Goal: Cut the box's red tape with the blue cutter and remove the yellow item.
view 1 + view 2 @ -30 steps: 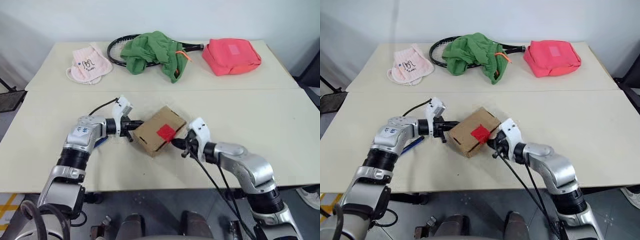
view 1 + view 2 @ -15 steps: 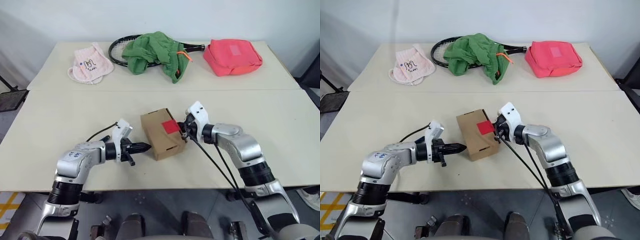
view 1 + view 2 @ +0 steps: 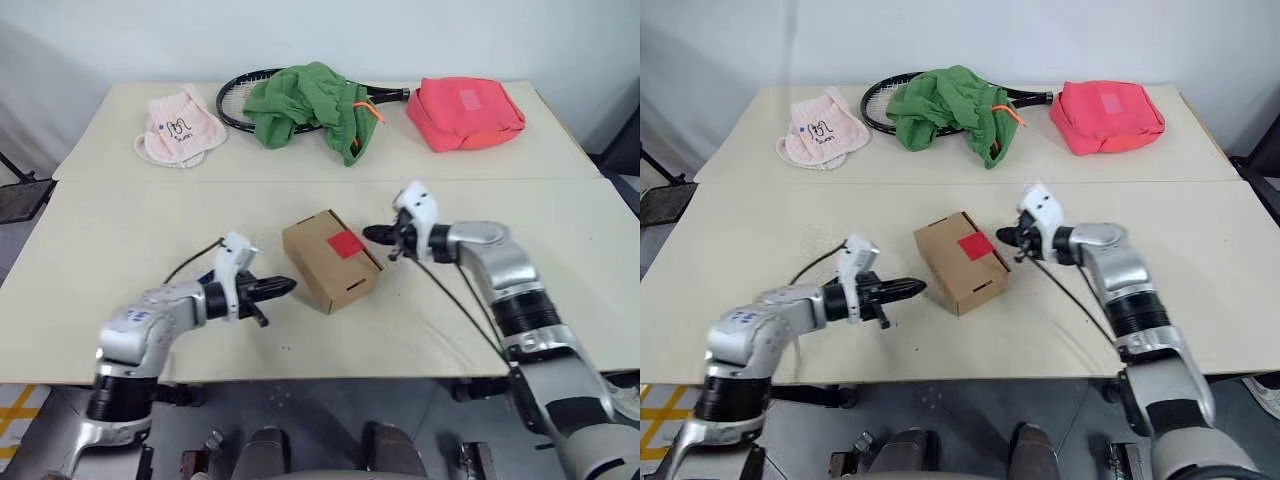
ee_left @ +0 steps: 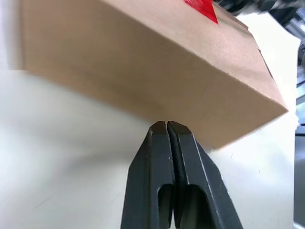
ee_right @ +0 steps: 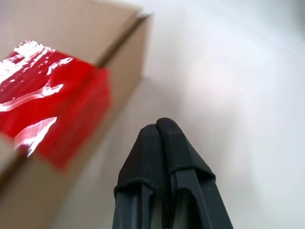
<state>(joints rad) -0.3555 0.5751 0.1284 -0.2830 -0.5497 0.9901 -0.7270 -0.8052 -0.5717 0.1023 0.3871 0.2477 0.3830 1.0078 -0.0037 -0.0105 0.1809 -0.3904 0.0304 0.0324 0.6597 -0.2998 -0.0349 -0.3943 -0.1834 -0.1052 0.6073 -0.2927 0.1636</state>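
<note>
The brown cardboard box [image 3: 328, 262] lies flat near the middle of the front table, with a patch of red tape [image 3: 346, 243] on its top. My left gripper [image 3: 286, 287] is shut and empty, pointing at the box's left side from a short gap; its tips [image 4: 167, 125] show in front of the box wall [image 4: 143, 62]. My right gripper [image 3: 371, 234] is shut and empty, hovering just off the box's far right corner, next to the red tape [image 5: 52, 109]. The blue cutter and the yellow item are hidden.
On the back table lie a pink cloth [image 3: 180, 127], a racket [image 3: 232, 100] under a green cloth [image 3: 310, 105], and a pink-red bag [image 3: 465, 112]. A seam [image 3: 150, 180] divides the two tables. Cables trail from both wrists.
Both grippers have come off the box. The left one drew back toward the table's front; the right one rose and swung to the box's far right. The box has turned on the table.
</note>
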